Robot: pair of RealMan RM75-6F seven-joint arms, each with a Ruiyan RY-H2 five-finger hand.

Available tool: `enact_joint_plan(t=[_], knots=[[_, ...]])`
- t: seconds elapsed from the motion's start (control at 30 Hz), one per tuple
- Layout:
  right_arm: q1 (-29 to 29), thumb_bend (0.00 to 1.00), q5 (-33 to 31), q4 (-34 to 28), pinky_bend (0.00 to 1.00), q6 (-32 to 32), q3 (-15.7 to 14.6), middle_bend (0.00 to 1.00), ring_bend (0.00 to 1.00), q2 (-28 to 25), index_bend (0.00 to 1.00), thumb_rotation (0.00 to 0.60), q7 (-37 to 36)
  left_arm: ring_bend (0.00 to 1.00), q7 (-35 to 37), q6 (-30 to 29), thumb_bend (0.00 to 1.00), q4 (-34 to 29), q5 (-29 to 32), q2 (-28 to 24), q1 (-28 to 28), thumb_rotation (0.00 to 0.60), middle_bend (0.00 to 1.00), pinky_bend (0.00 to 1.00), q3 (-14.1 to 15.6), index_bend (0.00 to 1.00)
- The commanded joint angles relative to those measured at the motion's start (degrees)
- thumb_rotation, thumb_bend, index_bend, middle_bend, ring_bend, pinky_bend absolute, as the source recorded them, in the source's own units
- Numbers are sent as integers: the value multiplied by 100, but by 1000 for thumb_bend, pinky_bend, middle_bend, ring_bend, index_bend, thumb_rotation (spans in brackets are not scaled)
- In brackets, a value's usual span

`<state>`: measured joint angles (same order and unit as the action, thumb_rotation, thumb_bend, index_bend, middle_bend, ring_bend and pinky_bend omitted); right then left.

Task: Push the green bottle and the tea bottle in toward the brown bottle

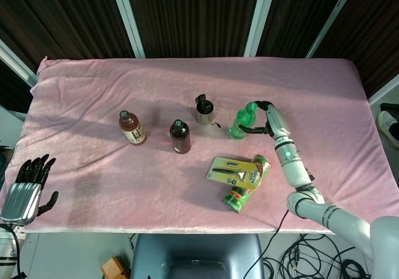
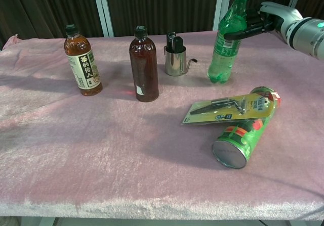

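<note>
Robot hand [image 2: 258, 24] touching tilted green bottle [image 2: 225, 39]

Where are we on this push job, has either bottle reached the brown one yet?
Neither has. In hand: the right hand presses the green bottle, which it holds tilted just above the pink cloth, with the steel cup between it and the brown bottle. Left to do: the tea bottle stands untouched apart from the brown bottle, and the left hand hangs off the table's near corner.
</note>
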<state>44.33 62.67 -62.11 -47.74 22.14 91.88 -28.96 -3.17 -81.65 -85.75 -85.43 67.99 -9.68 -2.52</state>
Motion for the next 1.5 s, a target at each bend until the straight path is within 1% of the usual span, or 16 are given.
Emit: enact_joint_plan(t=[0.03,0.27,0.33,0.4,0.5,0.6,0.73,1.0,1.23,1.5], knots=[[-99,337,137,-377,244,-233,64,505,350,-64,880,600,-58,0,10,-19,374,-2,-11,-4,9,600,0,48,2,0],[-180,340,262,-1053,244,-283,44,513,358,-325,889,600,-14,0,13,-20,374,-8,-30,-4,8,600,0,47,11,0],[-189,342,278,-1464,244,-284,2,513,358,-471,889,600,222,0,8,-11,374,-12,-36,-3,1,600,0,47,12,0],[-134,344,249,-1857,244,-330,-47,513,358,-502,889,600,648,0,6,-11,374,-15,-45,-5,-5,600,0,48,10,0],[38,344,-111,-2010,244,-367,5,513,358,-325,889,600,1269,0,5,-6,374,-18,-44,-6,-8,600,0,48,9,0],[229,344,-526,-2034,244,-335,102,513,358,-100,889,600,1659,0,10,-19,373,-19,-39,-11,-3,600,0,47,2,0],[432,344,-875,-1961,244,-402,191,513,358,168,889,600,2059,0,32,-41,374,-14,-29,-20,11,600,0,48,-4,0],[651,345,-1274,-1782,244,-509,247,513,358,440,889,600,2598,0,91,-48,375,3,-37,-38,27,600,0,48,8,0],[761,350,-1554,-1386,244,-504,309,513,358,625,889,600,2822,0,151,-87,375,16,-43,-54,51,600,0,48,6,0],[791,351,-1609,-1152,245,-383,341,513,358,709,883,600,2797,0,155,-29,373,20,-15,-55,22,600,0,48,-10,0]])
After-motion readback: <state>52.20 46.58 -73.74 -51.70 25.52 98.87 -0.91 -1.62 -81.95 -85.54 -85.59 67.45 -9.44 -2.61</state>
